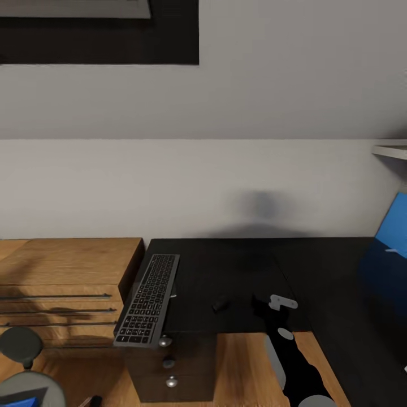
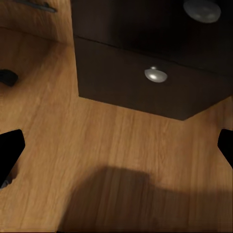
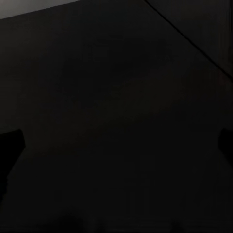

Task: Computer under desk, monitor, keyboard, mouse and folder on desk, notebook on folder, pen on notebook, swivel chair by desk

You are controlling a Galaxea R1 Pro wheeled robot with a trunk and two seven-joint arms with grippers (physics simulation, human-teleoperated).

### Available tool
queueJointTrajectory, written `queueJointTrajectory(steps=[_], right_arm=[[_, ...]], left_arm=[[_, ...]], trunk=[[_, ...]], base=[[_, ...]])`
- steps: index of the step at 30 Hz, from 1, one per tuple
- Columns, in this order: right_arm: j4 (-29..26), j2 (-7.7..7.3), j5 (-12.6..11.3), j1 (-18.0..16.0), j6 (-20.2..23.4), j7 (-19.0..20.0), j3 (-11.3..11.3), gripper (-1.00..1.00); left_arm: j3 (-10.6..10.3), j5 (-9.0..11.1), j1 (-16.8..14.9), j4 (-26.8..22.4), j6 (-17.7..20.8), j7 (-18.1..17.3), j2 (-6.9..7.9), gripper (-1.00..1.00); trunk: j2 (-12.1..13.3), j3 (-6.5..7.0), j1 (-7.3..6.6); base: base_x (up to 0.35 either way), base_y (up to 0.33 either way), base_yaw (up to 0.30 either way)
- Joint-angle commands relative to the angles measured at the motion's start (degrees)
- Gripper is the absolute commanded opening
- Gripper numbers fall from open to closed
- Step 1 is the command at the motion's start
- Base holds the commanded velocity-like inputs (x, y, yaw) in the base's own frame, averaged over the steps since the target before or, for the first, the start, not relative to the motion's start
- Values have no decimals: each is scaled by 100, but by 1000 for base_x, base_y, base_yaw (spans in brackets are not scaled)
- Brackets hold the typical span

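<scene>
Mouse (image 1: 220, 303) sits lower centre of head view on worktop (image 1: 237, 271), well right of keyboard (image 1: 148, 298) overhanging edge. Right pincer (image 1: 270, 308) just right, fingers apart, nothing held. Approach low, square, close gently.

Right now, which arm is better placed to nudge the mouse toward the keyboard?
Right. Its gripper hovers over the desk just beside the mouse. The left gripper points at the floor by the drawers, away from the keyboard.

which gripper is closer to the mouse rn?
Right. The right gripper hovers over the desk just beside the mouse. The left gripper is down low, facing the wood floor by the drawer knobs.
</scene>
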Motion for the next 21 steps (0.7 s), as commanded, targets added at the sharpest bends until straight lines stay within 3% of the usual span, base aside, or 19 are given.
queueJointTrajectory(steps=[1, 15, 21], right_arm=[[3, 4, -22, -3, 5, -7, -7, 100], [140, 4, -17, -4, -20, -6, 9, 100], [321, 4, -6, -3, -315, -6, 92, 100]], left_arm=[[-1, 60, -4, 6, -14, -44, 0, 100], [5, 75, -4, 14, -10, -39, 1, 100], [7, 83, -4, 21, -6, -36, 7, 100]], trunk=[[-5, -7, -2], [-5, -7, -2], [-5, -7, -2]], base=[[-248, 0, -1], [-306, -14, 0], [-324, -77, 0]])
